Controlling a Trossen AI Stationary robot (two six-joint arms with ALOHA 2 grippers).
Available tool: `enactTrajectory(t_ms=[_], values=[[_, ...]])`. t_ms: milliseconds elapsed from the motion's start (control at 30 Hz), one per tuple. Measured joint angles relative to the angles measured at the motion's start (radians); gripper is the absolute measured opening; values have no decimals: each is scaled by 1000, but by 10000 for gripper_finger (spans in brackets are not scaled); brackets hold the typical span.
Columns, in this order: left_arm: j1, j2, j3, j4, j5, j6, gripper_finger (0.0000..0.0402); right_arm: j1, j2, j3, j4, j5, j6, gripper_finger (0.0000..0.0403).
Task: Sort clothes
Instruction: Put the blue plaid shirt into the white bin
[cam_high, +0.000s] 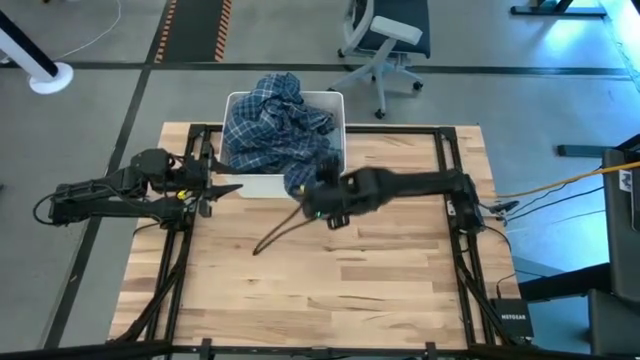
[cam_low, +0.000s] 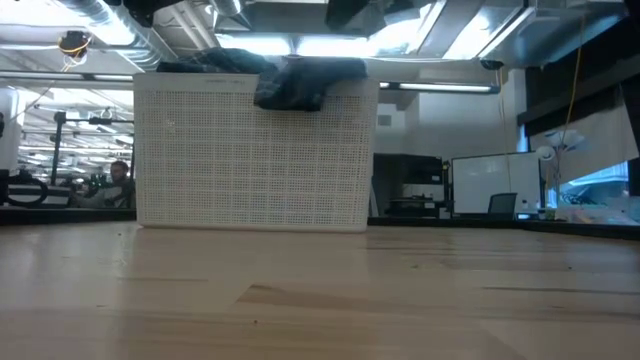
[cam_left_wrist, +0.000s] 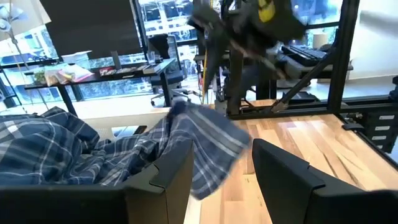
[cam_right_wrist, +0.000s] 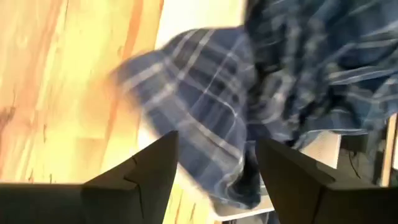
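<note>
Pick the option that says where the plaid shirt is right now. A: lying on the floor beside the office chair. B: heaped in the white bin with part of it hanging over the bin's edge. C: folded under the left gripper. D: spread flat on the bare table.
B: the plaid shirt fills the white bin, and a fold of it hangs over the side facing the table, near the right gripper.

Two dark jointed arms, cabled
</note>
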Motion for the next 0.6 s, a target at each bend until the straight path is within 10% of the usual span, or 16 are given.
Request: enactTrajectory(t_ms=[600], values=[[0, 2, 0, 20, -1, -7, 159, 49, 5, -658, 489, 238, 42, 232]])
